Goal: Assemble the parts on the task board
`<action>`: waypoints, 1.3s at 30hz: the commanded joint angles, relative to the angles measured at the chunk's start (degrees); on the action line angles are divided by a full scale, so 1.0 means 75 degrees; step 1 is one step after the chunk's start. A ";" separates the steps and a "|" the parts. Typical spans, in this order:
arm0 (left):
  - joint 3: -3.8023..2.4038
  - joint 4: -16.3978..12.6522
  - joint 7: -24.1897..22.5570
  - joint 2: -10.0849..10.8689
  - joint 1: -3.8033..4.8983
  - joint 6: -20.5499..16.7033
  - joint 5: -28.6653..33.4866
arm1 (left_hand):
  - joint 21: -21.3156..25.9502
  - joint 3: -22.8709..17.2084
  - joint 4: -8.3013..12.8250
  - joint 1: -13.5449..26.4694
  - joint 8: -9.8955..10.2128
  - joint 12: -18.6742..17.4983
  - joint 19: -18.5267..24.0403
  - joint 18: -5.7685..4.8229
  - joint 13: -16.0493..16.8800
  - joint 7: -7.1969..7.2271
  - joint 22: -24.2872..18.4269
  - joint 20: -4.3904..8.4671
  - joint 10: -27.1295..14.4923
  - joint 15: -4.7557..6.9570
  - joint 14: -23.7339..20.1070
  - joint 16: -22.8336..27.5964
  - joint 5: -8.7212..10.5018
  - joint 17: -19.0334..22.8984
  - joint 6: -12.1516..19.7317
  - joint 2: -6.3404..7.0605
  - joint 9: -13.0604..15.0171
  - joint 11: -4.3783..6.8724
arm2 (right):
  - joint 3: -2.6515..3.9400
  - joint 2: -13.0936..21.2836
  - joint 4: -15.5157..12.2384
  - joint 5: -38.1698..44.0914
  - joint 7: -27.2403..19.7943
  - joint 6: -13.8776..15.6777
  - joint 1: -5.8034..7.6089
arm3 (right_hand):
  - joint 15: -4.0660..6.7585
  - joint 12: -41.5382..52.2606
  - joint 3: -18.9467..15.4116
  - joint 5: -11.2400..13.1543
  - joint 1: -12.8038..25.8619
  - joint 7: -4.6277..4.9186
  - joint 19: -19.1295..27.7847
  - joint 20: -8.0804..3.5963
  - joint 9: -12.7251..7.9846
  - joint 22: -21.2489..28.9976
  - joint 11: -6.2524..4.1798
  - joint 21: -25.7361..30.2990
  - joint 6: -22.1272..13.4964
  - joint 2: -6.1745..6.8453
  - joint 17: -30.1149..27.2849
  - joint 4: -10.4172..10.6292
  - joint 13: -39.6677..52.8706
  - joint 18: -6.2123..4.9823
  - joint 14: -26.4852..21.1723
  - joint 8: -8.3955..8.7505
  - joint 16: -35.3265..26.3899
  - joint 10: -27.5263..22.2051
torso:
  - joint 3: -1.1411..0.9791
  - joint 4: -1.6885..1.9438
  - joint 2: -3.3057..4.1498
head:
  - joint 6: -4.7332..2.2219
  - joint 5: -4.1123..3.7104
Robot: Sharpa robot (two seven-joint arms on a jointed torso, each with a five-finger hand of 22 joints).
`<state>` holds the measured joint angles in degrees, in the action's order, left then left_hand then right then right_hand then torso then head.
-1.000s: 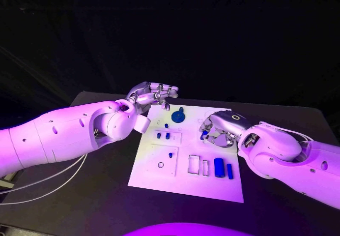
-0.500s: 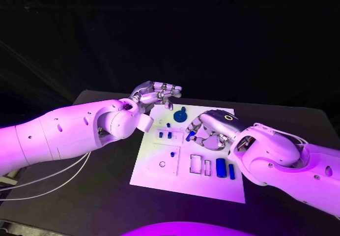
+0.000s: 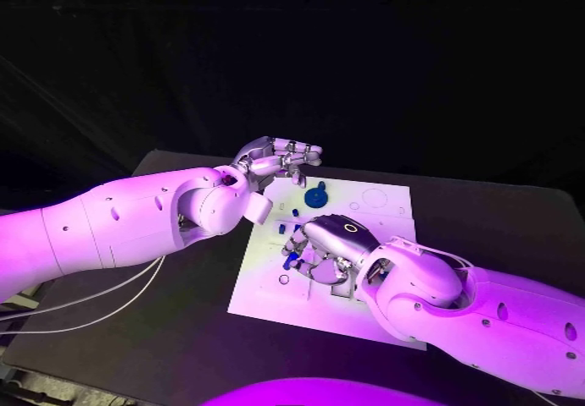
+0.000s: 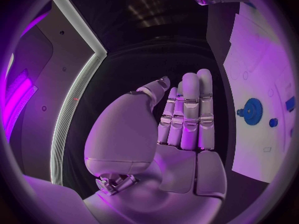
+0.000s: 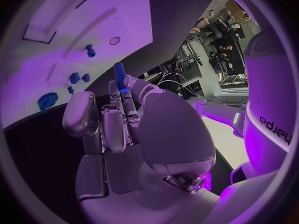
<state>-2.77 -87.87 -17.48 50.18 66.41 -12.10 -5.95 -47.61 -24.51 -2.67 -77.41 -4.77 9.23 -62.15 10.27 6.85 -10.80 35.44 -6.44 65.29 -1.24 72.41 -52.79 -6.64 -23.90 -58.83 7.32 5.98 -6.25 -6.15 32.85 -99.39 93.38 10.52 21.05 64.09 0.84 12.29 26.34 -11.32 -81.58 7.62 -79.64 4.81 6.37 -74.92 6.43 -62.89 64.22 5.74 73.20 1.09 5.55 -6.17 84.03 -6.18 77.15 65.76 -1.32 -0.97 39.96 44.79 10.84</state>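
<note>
Blue and slim, a peg point(image 5: 119, 74) is pinched at the fingertips of the right hand point(image 3: 319, 251) over the task board point(image 3: 275, 298) middle; it looks light, rigid and smooth, best gripped high on its shank. Beyond, a blue gear point(image 3: 317, 197) sits near the far edge, beside the empty, straight-fingered left hand point(image 3: 278, 157).

Right hand point(image 3: 319, 250) covers task board point(image 3: 388, 222) centre; far corner open.

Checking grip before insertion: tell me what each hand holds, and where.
Right hand pinches a blue peg by its upper end; left hand holds nothing.
</note>
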 commanded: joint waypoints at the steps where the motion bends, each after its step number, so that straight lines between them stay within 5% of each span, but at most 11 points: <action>1: -0.0003 -0.0010 -0.0040 -0.0024 0.0010 0.0119 -0.0011 | 0.0056 0.0052 -0.0017 0.0008 0.0027 0.0034 -0.0037 0.0041 -0.0008 0.0018 -0.0014 -0.0010 -0.0083 -0.0021 -0.0039 0.0030 0.0013 0.0012 0.0056 -0.0063 -0.0010 -0.0003 | -0.0015 -0.0104 0.0144 0.0071 -0.0172 -0.0074 -0.0088 | 0.0019 -0.0010 -0.0004 -0.0046 -0.0081 0.0045 -0.0028 0.0005 0.0012 -0.0251 -0.0366 -0.0020 0.0035 -0.0023 0.0005 -0.0030 0.0007 0.0133 0.0366 -0.0009 0.0036 0.0394 | -0.0006 -0.0015 0.0009 | 0.0034 0.0071; 9: -0.0003 -0.0020 -0.0027 -0.0032 0.0010 0.0122 -0.0011 | 0.0056 0.0052 -0.0017 0.0008 0.0027 0.0034 -0.0037 0.0041 -0.0008 0.0018 -0.0014 -0.0010 -0.0083 -0.0021 -0.0039 0.0030 0.0013 0.0012 0.0056 -0.0063 -0.0010 -0.0003 | -0.0054 -0.0351 0.0457 0.0176 -0.0114 -0.0278 -0.0280 | 0.0017 -0.0017 -0.0001 -0.0059 -0.0081 0.0049 -0.0019 0.0006 0.0012 -0.0243 -0.0363 0.0003 0.0036 -0.0028 0.0003 -0.0034 0.0009 0.0129 0.0365 -0.0007 0.0035 0.0395 | -0.0010 -0.0004 0.0008 | 0.0079 0.0114; 39: -0.0003 -0.0023 -0.0011 -0.0036 0.0011 0.0135 -0.0011 | 0.0056 0.0052 -0.0017 0.0008 0.0027 0.0034 -0.0037 0.0041 -0.0008 0.0018 -0.0014 -0.0010 -0.0083 -0.0021 -0.0039 0.0030 0.0013 0.0012 0.0056 -0.0063 -0.0010 -0.0003 | -0.0104 -0.0670 0.0937 0.0274 0.0008 -0.0593 -0.0444 | 0.0012 -0.0031 -0.0005 -0.0076 -0.0064 0.0054 -0.0019 0.0008 0.0014 -0.0250 -0.0357 -0.0002 0.0039 -0.0032 -0.0002 -0.0032 0.0013 0.0131 0.0365 -0.0006 0.0032 0.0400 | -0.0006 -0.0013 0.0000 | 0.0155 0.0195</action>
<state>-2.77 -87.93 -17.30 50.04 66.43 -12.10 -5.95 -47.40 -24.35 -2.83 -77.41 -4.77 9.23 -62.15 10.27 6.87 -10.79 35.39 -6.45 64.87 -1.24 72.40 -52.79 -6.64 -23.86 -58.83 7.32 5.99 -6.25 -6.87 28.00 -92.48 94.70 10.34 17.78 60.91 0.84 11.85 26.31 -11.49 -81.73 7.83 -79.63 4.81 6.44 -74.94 6.54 -62.89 64.41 5.59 73.19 1.10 5.59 -6.17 84.03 -6.05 77.15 65.87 -1.39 -1.07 39.95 45.89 12.26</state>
